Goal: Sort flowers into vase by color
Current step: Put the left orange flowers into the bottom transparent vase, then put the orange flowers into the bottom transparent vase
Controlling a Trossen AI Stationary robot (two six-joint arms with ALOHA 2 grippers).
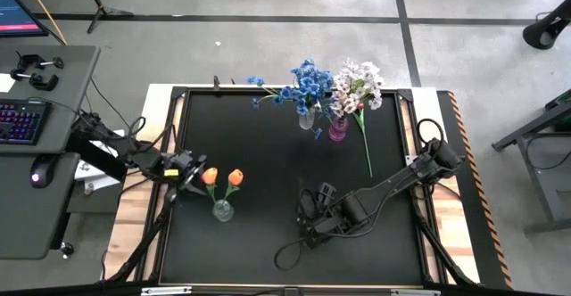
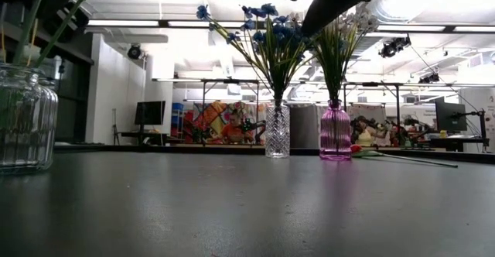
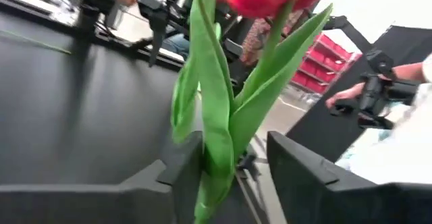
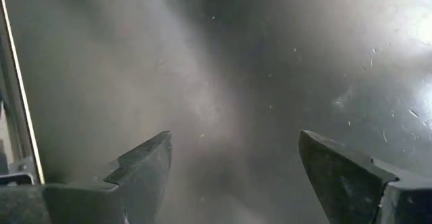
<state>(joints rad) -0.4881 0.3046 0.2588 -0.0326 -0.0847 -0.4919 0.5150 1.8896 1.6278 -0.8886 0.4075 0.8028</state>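
Two orange tulips (image 1: 223, 177) stand with their stems in a small clear vase (image 1: 223, 209) near the table's left side; the vase also shows in the low view (image 2: 25, 118). My left gripper (image 1: 194, 173) is open at the height of the nearer tulip's leaves (image 3: 223, 109), one finger on each side. Blue sprays (image 1: 308, 80) stand in a clear vase (image 2: 277, 131), and white sprays (image 1: 359, 84) in a pink vase (image 2: 336, 131). One tulip (image 1: 366, 140) lies flat on the table beside the pink vase. My right gripper (image 4: 233, 170) hangs open over bare table near the middle. My left gripper comes level from the table's left, its fingers around the tulip's leaves just below the bloom. A green leaf (image 3: 214, 163) lies along the inner face of one finger (image 3: 182, 177); the other finger (image 3: 297, 177) stands clear of it. The tulip stands upright in its vase.
The table has a black mat (image 1: 268, 153) with a raised frame. A desk with a keyboard (image 1: 22, 122) and a mouse stands off the left edge. Cables (image 1: 299, 242) trail under my right arm. The mat between the tulip vase and the far vases is bare.
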